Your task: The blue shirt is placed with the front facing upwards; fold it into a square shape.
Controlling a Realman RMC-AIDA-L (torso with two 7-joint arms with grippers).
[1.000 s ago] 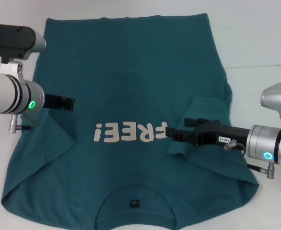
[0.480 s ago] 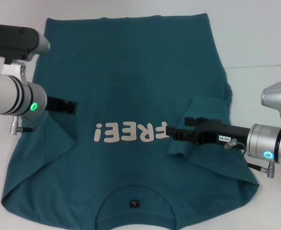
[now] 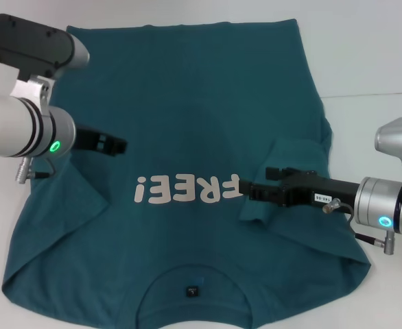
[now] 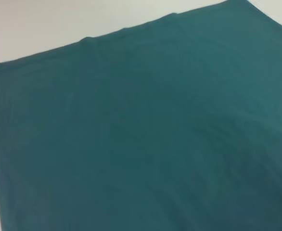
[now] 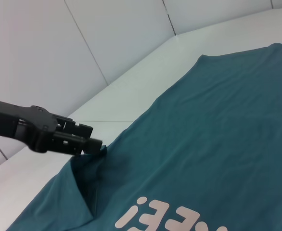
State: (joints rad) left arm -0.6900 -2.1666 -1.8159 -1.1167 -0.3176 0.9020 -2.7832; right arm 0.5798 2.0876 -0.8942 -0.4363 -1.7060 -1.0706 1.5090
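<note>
I'm looking at the shirt (image 3: pixel 187 137) lying flat on the table (image 3: pixel 372 48), front up, with the FREE! print (image 3: pixel 187 189) across its middle and the neck label (image 3: pixel 192 291) at the edge nearest the robot. Both sleeves are already lying folded in toward the print. The right gripper (image 3: pixel 245 192) is sitting low on the right sleeve fold, its tip just beside the print's end; it is open, not clamping cloth. The left gripper (image 3: pixel 119 145) is hovering over the shirt on the print's other side, near the left sleeve fold, and the right wrist view shows its tip (image 5: pixel 93 143) in the air, clear above the cloth. My worry: if either gripper catches only the top layer, pulling across is likely to drag the print area into wrinkles or undo the sleeve fold. Uneven travel between the two arms would also skew the shirt and spoil the square.
</note>
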